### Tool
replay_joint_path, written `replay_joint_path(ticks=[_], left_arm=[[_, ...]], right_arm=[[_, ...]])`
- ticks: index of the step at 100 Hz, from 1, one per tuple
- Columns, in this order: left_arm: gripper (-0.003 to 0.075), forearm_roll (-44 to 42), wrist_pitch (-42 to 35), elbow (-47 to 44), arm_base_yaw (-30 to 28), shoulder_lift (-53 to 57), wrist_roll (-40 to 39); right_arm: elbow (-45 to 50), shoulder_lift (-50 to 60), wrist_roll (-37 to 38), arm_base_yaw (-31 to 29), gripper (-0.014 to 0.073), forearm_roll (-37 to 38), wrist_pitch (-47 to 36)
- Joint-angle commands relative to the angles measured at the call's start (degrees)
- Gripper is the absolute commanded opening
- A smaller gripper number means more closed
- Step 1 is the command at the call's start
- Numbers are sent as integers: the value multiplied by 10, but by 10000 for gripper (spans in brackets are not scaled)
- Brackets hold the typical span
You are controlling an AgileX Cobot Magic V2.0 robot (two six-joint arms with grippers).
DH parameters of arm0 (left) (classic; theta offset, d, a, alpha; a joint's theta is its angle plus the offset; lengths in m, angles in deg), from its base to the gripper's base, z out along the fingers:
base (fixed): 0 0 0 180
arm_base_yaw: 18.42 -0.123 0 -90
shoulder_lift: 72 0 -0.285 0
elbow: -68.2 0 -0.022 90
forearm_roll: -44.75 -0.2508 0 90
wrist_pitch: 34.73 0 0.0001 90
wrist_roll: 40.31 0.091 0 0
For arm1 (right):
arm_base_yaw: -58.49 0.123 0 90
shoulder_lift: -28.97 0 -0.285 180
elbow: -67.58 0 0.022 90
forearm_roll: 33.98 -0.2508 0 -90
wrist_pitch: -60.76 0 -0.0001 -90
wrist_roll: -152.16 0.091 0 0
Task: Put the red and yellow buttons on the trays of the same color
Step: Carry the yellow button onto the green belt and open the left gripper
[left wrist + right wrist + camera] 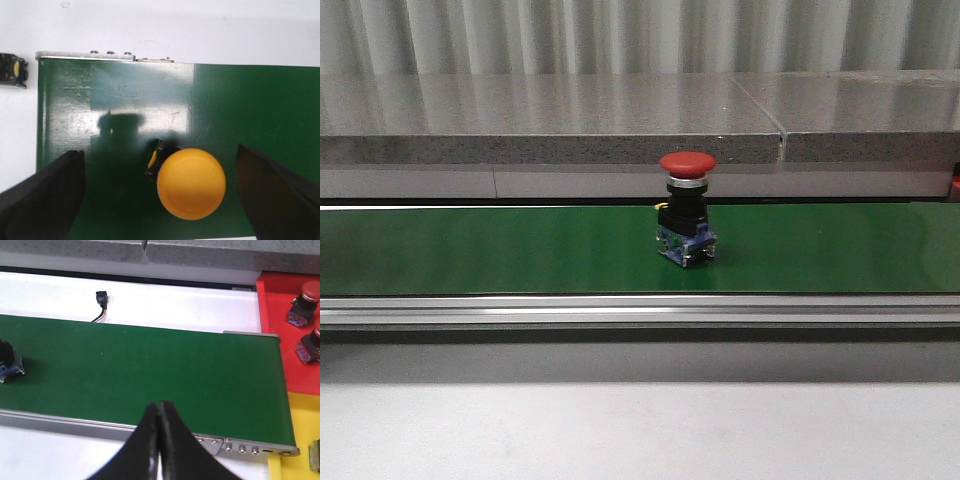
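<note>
Gaping wide, the left gripper (160,195) is straddling a yellow button (191,183) on the green belt (250,110), untouched. Right gripper (159,440) is pinching shut, empty; red tray (280,335) sitting at two o'clock.

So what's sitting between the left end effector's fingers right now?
The yellow button, upright on the green belt, between the open fingers and touching neither, in the left wrist view.

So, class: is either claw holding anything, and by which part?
Nothing is held. The left claw is open around the yellow button without touching it; the right claw is shut, empty.
</note>
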Motion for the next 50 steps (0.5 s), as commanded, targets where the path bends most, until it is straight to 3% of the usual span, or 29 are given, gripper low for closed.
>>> replay_joint_path(ticks=[1,50], left_arm=[[587,15,-16,20,12,44,6],[586,14,-45,5,72,217,16]], right_arm=[[-13,1,-6,0,-116,-3,-35],[-13,1,-6,0,-116,-3,-35]])
